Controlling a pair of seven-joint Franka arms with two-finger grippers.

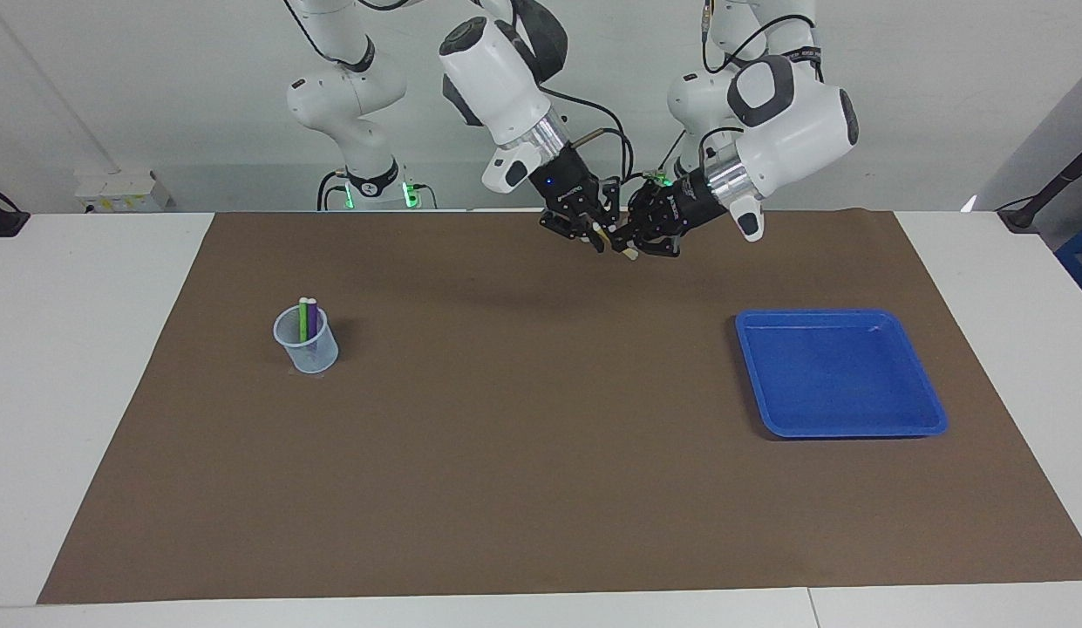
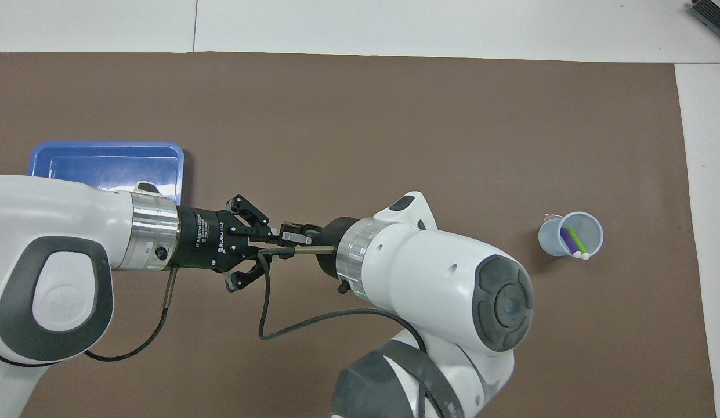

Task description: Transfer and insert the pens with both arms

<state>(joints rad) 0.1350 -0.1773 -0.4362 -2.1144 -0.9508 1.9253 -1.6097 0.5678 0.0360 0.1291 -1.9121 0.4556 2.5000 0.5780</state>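
Both grippers meet in the air over the middle part of the mat. The yellow pen (image 1: 629,253) is held between them, and only its pale end and a sliver of yellow show. My left gripper (image 1: 631,242) is shut on it. My right gripper (image 1: 598,234) is shut on the same pen from the right arm's end. In the overhead view the left gripper (image 2: 266,242) and right gripper (image 2: 291,235) touch tip to tip and hide the pen. The purple pen (image 1: 312,317) and green pen (image 1: 302,317) stand in a clear cup (image 1: 307,349), also seen from above as purple pen (image 2: 566,238), green pen (image 2: 575,238) and cup (image 2: 570,220).
A blue tray (image 1: 841,426) lies on the brown mat toward the left arm's end; from above the left arm covers part of this tray (image 2: 104,148). A black cable (image 2: 267,313) loops under the right arm's wrist.
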